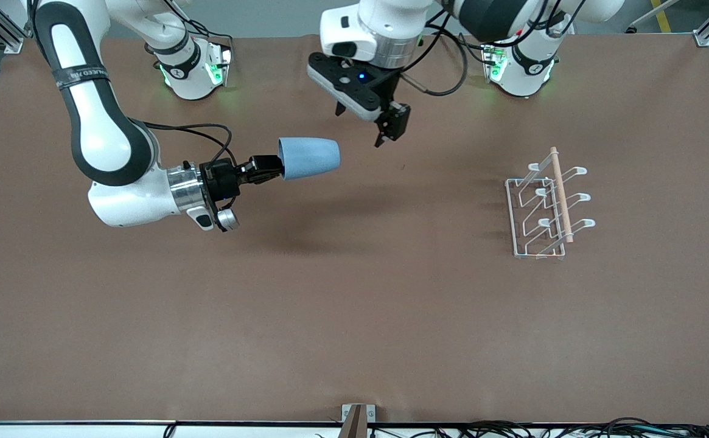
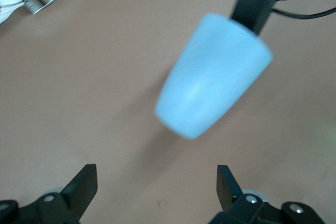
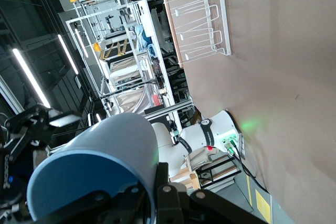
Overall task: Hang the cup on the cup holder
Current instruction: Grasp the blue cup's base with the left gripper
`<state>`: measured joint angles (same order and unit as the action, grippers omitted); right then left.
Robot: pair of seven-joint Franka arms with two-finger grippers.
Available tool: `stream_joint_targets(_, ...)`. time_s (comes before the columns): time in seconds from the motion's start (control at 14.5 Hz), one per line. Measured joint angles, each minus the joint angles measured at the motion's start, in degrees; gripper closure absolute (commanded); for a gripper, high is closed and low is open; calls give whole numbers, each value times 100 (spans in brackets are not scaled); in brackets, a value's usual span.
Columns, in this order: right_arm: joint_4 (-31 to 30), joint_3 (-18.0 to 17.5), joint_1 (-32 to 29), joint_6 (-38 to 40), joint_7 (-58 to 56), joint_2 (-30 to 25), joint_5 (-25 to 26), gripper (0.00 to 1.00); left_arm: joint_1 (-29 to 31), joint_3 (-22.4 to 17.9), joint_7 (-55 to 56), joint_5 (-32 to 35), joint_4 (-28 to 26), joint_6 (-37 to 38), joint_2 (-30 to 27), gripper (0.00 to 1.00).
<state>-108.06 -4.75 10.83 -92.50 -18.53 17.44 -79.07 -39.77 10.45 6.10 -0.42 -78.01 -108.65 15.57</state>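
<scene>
- Front view: the right gripper (image 1: 267, 168) is clamped on the rim of the light blue cup (image 1: 309, 158), held in the air over the table's middle. The cup lies horizontal, its closed base pointing toward the left arm's end. The white wire cup holder (image 1: 548, 204) stands well off to the right.
- Left wrist view: the left gripper (image 2: 156, 186), fingers apart, hovers over the cup (image 2: 212, 83).
- Right wrist view: fingers (image 3: 167, 195) pinch the cup's rim (image 3: 100, 174).

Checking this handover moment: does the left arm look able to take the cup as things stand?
Probably yes. The right gripper holds the cup by its rim, sideways above the table, its closed end pointing out. The left gripper hangs just beside it, fingers open, with nothing between them.
</scene>
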Motion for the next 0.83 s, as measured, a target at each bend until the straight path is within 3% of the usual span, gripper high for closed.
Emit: stream_joint_targets(0.83, -19, 6, 53, 12, -4, 34, -4, 97, -115, 7, -1566, 0, 363, -593, 784, 3)
